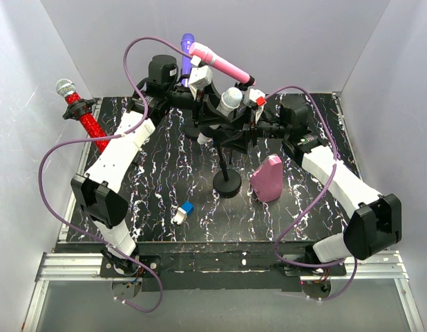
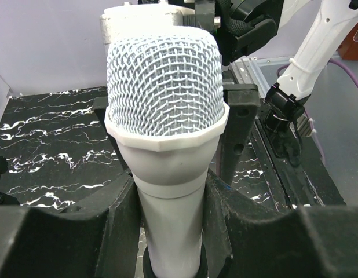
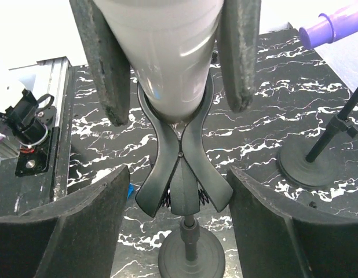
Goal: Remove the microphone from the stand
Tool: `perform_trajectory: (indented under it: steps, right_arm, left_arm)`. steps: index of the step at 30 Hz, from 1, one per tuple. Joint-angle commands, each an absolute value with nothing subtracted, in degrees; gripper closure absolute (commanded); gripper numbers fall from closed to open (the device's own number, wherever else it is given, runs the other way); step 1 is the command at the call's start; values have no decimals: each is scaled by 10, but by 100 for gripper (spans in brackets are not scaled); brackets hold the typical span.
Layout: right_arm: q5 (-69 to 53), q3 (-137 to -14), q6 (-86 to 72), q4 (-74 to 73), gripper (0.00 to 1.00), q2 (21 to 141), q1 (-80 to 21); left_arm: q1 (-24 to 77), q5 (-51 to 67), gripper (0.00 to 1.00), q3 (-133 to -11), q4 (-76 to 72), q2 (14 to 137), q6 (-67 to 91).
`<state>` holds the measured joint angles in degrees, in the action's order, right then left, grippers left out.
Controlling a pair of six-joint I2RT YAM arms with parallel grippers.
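Mesh of the white microphone (image 2: 164, 116) is filling the left wrist view, with the left gripper (image 2: 170, 237) clenching the body just below the head. Only the right wrist view is showing the clip (image 3: 179, 156) cradling the microphone's lower end, the right gripper (image 3: 178, 179) spreading wide on either side of it without touching. From above, both arms are reaching inward, meeting over the stand (image 1: 227, 181) near the middle of the tabletop (image 1: 165, 180).
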<state>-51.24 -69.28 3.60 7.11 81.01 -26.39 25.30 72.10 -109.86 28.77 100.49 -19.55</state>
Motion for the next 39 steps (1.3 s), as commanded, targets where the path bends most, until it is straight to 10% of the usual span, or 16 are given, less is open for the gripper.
perform_trajectory:
  steps: [1,9,16,21,26,31,39]
  right_arm:
    - [-534,-707,28,109,32,807,-266]
    - [-553,-694,40,91,98,795,-267]
    - [-541,-675,44,80,97,785,-266]
    - [-547,-679,43,86,21,780,-272]
    - [-555,-687,41,87,16,789,-279]
    - [-555,-687,44,85,29,798,-282]
    - [-524,-682,76,56,81,798,-285]
  left_arm:
    - [251,724,100,-1114,287,991,-219]
    - [251,715,100,-1128,288,992,-216]
    - [251,711,100,-1185,287,1011,-194]
    - [251,715,100,-1166,287,1003,-199]
    - [251,711,100,-1141,277,994,-198]
    - [251,708,100,-1137,272,990,-193]
    - [251,707,100,-1141,272,986,-193]
